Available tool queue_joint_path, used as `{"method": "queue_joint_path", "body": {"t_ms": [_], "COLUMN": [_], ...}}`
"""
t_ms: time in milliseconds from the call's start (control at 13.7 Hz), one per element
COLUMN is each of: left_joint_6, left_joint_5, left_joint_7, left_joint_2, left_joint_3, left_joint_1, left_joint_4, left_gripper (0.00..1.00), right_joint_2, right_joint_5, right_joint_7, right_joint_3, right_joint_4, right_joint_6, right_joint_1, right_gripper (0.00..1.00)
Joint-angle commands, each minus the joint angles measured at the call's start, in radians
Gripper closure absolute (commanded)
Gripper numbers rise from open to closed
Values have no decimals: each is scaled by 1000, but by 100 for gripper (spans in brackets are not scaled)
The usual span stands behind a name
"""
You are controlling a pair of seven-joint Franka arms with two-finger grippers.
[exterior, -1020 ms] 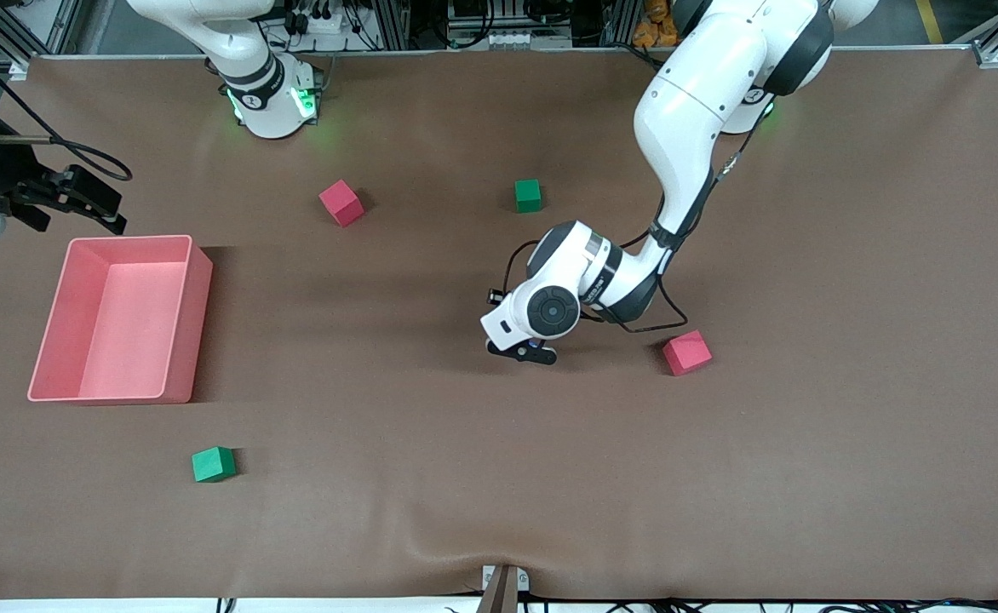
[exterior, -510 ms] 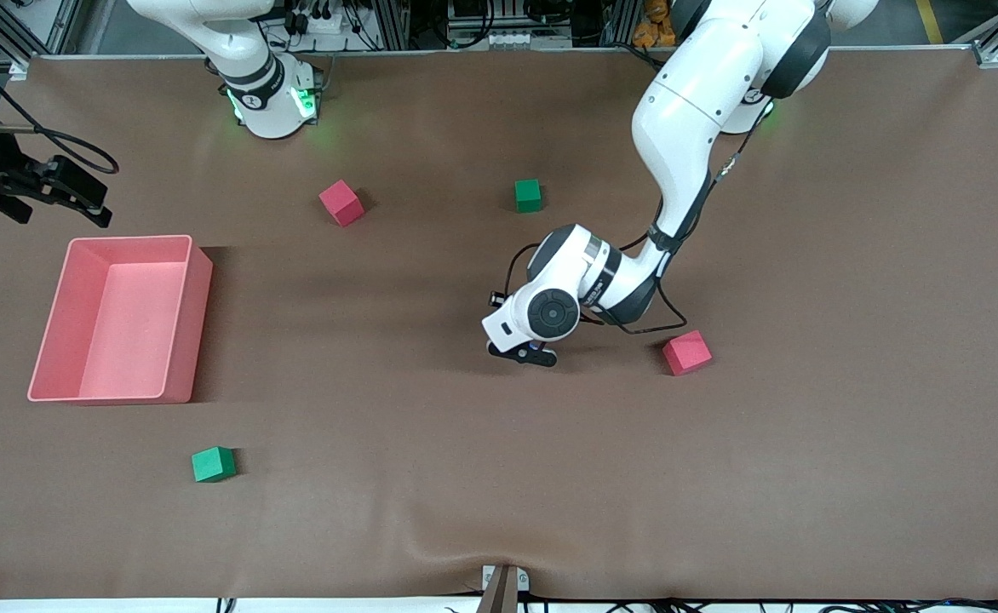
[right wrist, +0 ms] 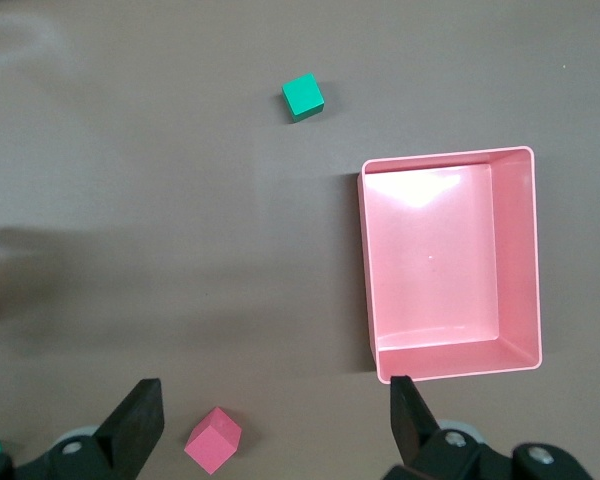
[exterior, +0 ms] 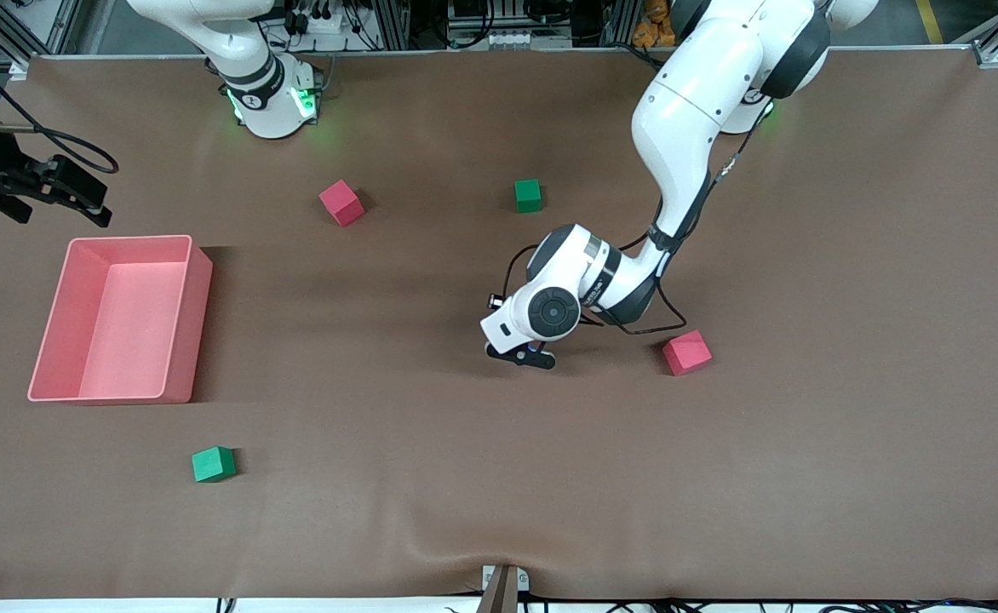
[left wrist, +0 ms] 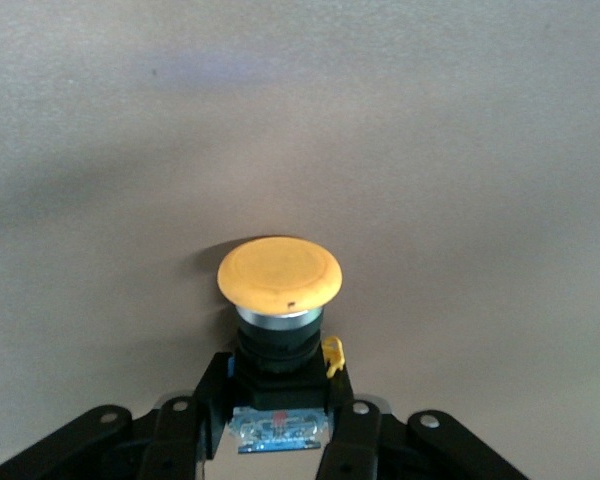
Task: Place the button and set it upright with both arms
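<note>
The button (left wrist: 280, 277) has a round orange cap on a black body. My left gripper (left wrist: 280, 415) is shut on that black body, with the cap pointing away from the fingers and close over the brown mat. In the front view the left gripper (exterior: 522, 355) is low over the middle of the table and its hand hides the button. My right gripper (exterior: 54, 197) is open and empty over the mat at the right arm's end, just off the pink bin. It also shows open in the right wrist view (right wrist: 270, 425).
A pink bin (exterior: 202, 306) stands at the right arm's end and also shows in the right wrist view (right wrist: 366, 270). A red cube (exterior: 687, 352) lies beside the left gripper. A red cube (exterior: 341, 203) and a green cube (exterior: 528, 195) lie nearer the bases. Another green cube (exterior: 213, 464) lies nearer the camera.
My right gripper has barely moved. The left gripper has barely moved and now holds the button.
</note>
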Motion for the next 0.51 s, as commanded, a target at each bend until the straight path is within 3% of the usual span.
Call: {"method": "queue_joint_path", "body": {"t_ms": [0,291,437], "left_joint_6": [4,44,110], "left_joint_5": [-7,-7,72], "left_joint_7": [-51,-266,-312], "left_joint_2": [-18,-48,-74], "left_joint_3": [14,10,36], "left_joint_1": [-21,-29,-82], "left_joint_4": [20,20,17], "left_gripper": [100,100,100], "right_joint_2": [-2,1,1], "right_joint_5": [-13,-9,-7], "right_joint_7": [-9,-9,-9], "right_joint_3": [3,0,0], "right_joint_4": [15,11,13], "right_joint_6": [-14,-16,-14], "right_joint_1": [-4,-10,-12], "right_gripper": [0,0,0]}}
